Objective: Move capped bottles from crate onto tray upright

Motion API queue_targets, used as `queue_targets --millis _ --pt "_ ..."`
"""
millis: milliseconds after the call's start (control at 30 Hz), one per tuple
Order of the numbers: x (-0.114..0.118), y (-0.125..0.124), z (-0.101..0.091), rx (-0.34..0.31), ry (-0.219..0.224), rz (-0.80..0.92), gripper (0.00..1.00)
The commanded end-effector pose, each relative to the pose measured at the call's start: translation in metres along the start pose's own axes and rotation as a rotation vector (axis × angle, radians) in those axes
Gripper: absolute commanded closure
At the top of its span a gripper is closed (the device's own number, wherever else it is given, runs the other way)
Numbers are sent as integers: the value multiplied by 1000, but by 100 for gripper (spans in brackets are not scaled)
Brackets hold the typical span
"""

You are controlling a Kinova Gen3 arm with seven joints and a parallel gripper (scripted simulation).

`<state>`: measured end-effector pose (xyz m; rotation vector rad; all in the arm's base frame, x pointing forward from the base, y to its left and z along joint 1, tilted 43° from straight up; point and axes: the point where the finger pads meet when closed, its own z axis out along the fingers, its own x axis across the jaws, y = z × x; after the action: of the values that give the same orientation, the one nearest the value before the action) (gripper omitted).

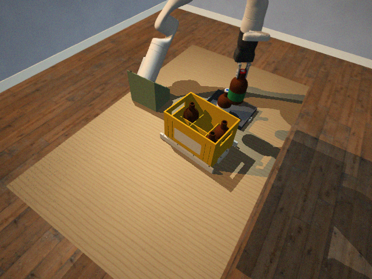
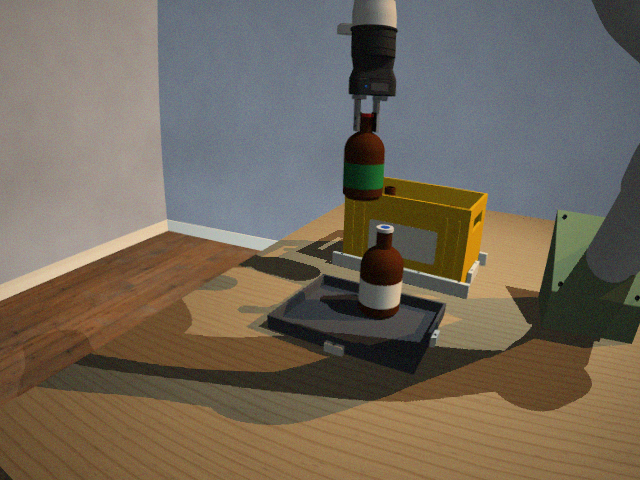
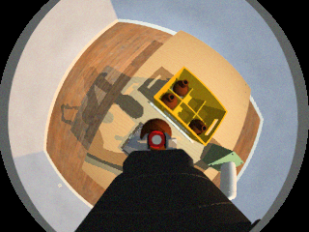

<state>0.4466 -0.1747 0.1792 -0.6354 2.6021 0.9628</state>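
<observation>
Three open bottles (image 1: 190, 112) sit in the crate (image 2: 413, 232) beside the gripper (image 2: 366, 114) clamping the green-banded bottle (image 2: 363, 165) above the tray (image 2: 310, 322).

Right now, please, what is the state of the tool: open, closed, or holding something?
Tool: closed on the red-capped neck of the brown bottle with the green label, which hangs upright in the air above the dark grey tray.

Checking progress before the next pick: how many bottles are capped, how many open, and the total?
Capped bottles: 2, the green-label one held by the pincer, the white-label one on the tray
Open bottles: 3, in the crate
Total: 5
</observation>
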Motion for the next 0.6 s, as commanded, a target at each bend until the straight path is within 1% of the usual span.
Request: queue_targets --millis 0,567 --pt "-5 5 -2 7 1 -6 100" --pt "-21 27 -2 7 1 -6 100"
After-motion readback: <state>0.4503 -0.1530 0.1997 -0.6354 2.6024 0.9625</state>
